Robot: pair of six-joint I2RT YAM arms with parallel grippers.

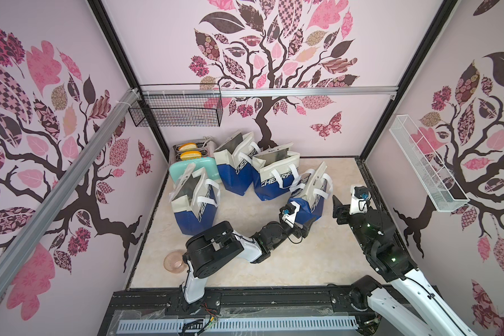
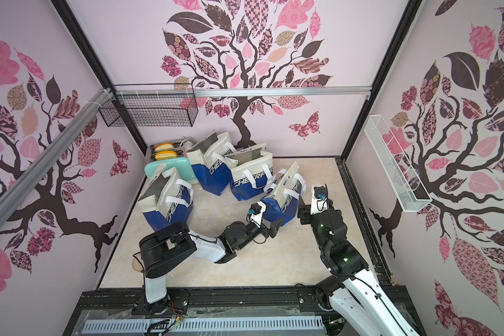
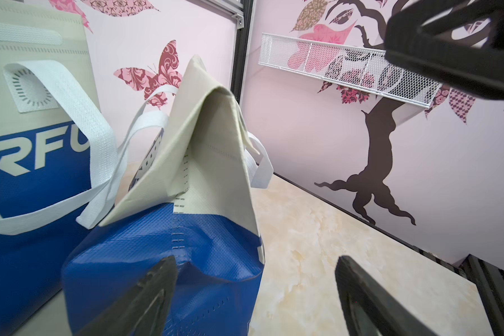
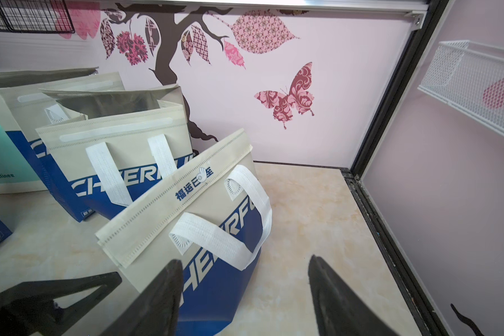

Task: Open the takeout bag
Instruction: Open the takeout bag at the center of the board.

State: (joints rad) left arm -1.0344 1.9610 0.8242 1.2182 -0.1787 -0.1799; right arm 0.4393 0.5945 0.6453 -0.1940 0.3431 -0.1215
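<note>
Left gripper jaws wide, empty, aimed at the narrow end of the shut bag; blue base sits just ahead, no contact visible. Right gripper is also open and empty, facing the bag's broad printed face and handle. Bag stands on the right of the table, its top seam running lengthwise away from the left arm. Both arms are close; the right looks better placed for the top edge.

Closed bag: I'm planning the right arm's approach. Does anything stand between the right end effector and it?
Nothing visible does. The closed bag sits just ahead of the open right end effector; the left end effector is at its narrow end.
</note>
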